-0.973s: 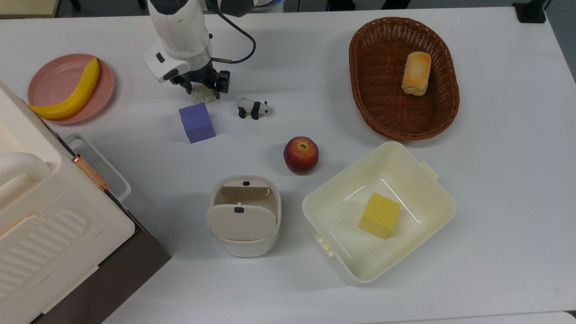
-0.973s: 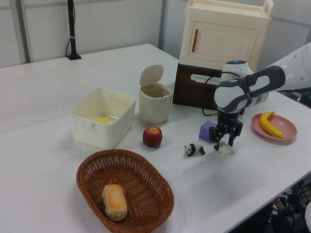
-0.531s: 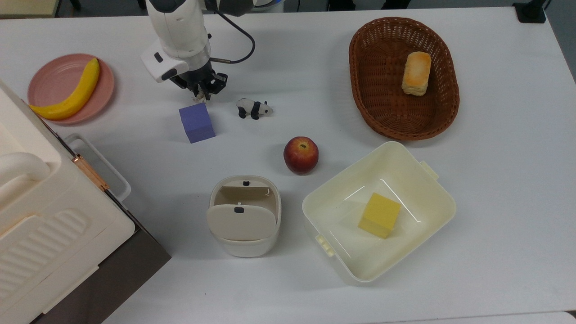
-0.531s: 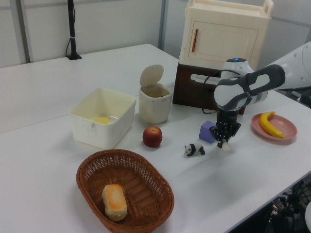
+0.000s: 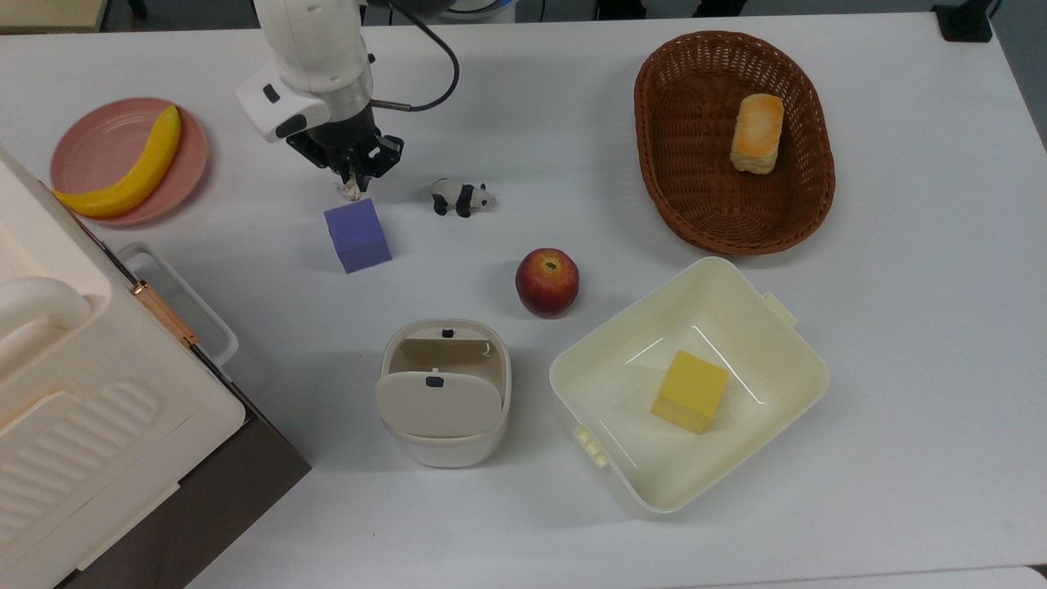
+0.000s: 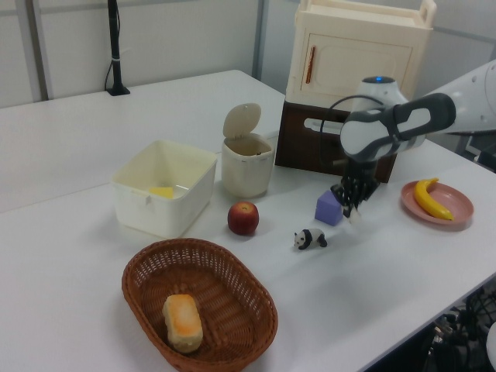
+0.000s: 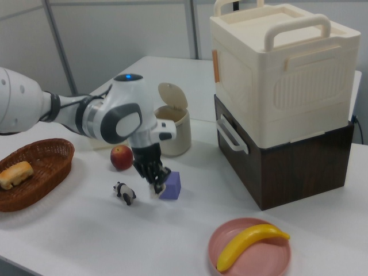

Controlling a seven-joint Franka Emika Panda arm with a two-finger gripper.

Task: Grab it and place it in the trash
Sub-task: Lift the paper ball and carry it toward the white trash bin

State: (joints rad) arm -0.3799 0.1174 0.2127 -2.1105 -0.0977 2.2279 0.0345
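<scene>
The crumpled paper wad (image 5: 349,191) is pinched between the closed fingers of the gripper (image 5: 352,182) and is held clear of the table, just beside the purple cube (image 5: 357,235). The swing-lid trash bin (image 5: 444,391) is seen well apart, toward the top view's lower middle, past the cube; its flap is tipped open

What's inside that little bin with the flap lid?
The bin stands open, its flap tipped up. In the top view a bare tan inner wall shows, with nothing lying in it. The flap covers the front part, so the bottom there cannot be seen.
</scene>
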